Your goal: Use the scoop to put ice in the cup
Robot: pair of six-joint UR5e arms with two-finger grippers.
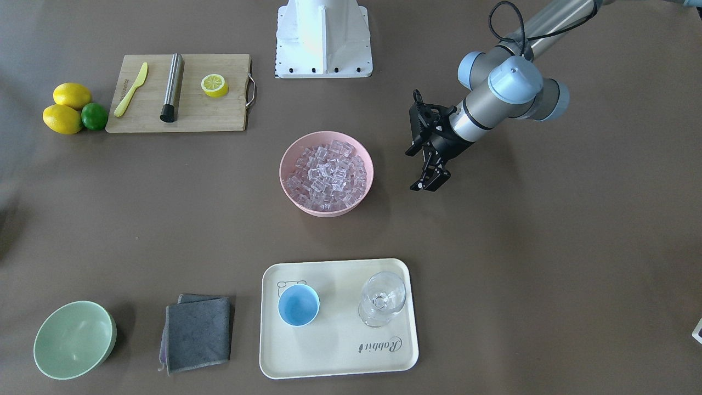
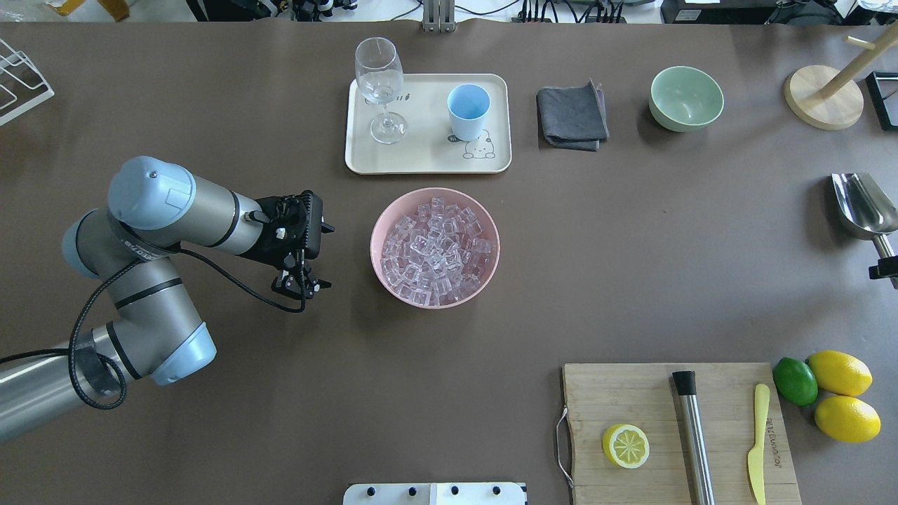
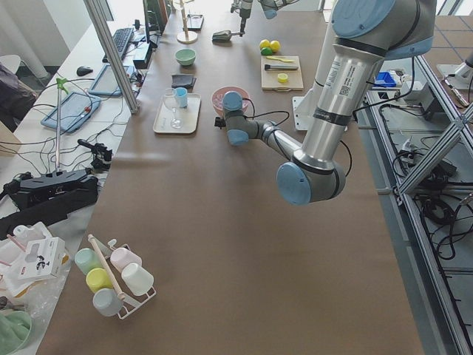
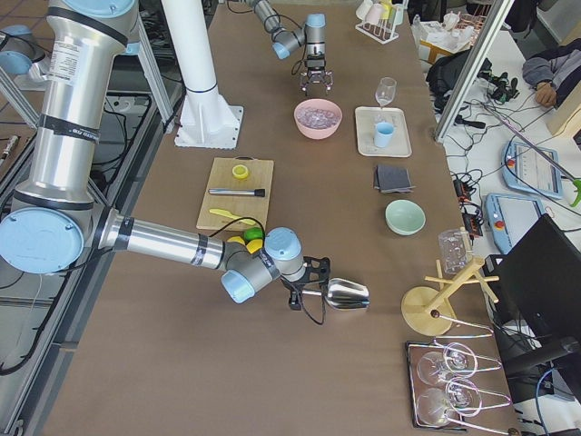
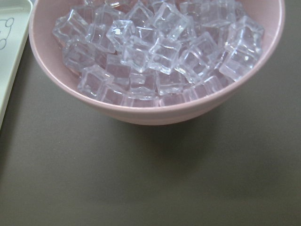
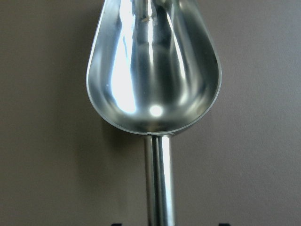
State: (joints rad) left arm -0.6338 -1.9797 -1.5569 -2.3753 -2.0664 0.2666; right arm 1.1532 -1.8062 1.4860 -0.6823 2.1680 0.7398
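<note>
The ice (image 2: pixel 435 245) is a heap of clear cubes filling a pink bowl (image 2: pixel 382 270) at the table's middle; it also fills the left wrist view (image 5: pixel 155 47). The light-blue cup (image 2: pixel 468 111) stands upright and empty on a cream tray (image 2: pixel 428 160). My left gripper (image 2: pixel 302 284) hangs empty with its fingers wide open, just left of the pink bowl. My right gripper (image 2: pixel 885 268), at the overhead view's right edge, is closing on the handle of the steel scoop (image 2: pixel 863 207). The scoop's trough (image 6: pixel 153 70) is empty and points away from the gripper.
A clear stemmed glass (image 2: pixel 379 84) stands on the tray beside the cup. A grey cloth (image 2: pixel 572 116) and a pale green bowl (image 2: pixel 686 98) lie to the right. A cutting board (image 2: pixel 673 400) holds a lemon half, steel cylinder and knife. A wooden stand (image 2: pixel 824 105) is far right.
</note>
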